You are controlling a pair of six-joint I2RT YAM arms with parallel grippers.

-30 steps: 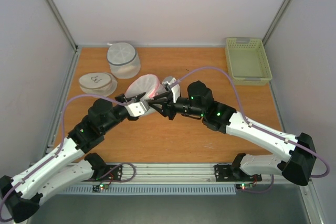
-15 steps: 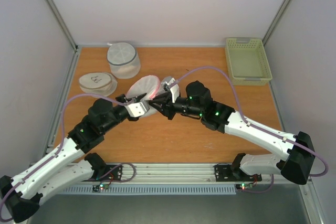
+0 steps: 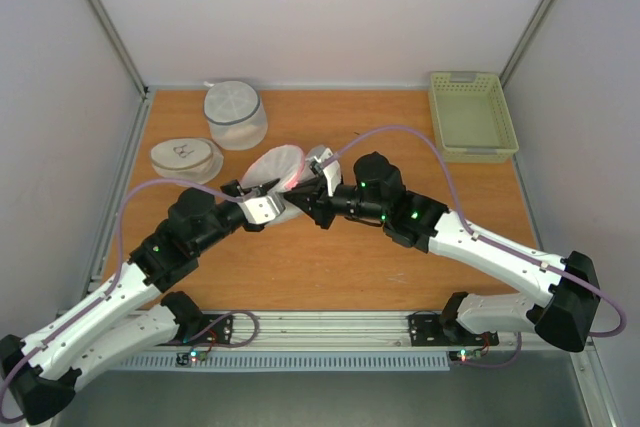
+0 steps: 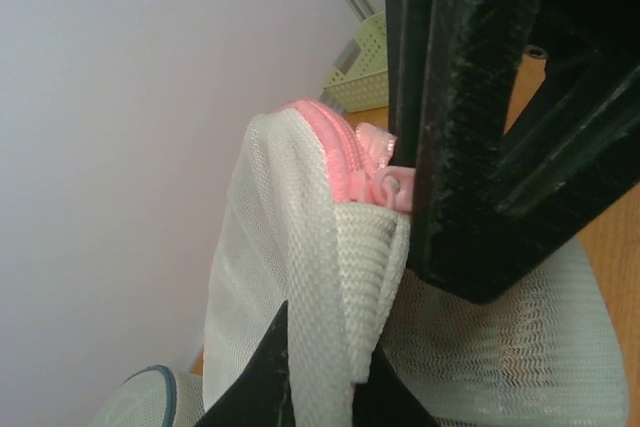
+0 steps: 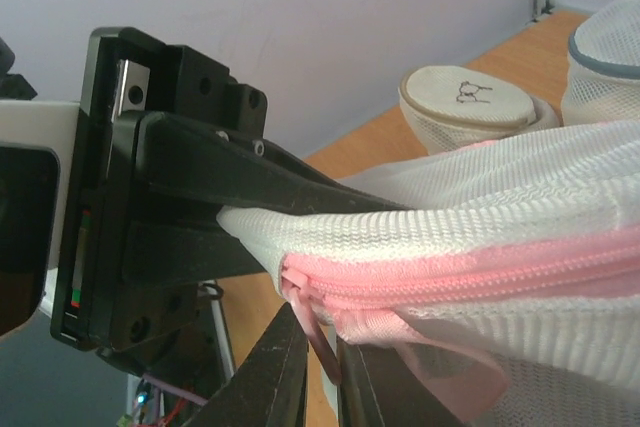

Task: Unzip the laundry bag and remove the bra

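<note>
Right wrist view, up close: right fingers (image 5: 275,367) have just narrowed onto the pink zipper pull (image 5: 316,335), seemingly pinching it, while beyond, left fingers (image 5: 260,182) clamp the laundry bag (image 5: 500,207) rim above the middle of the surface (image 3: 330,267), so unzipping can start; bra unseen.

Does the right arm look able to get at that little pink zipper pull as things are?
Probably yes: the right fingers sit either side of the zipper pull, seemingly pinching it; the left fingers hold the laundry bag by its edge alongside, not blocking.
</note>
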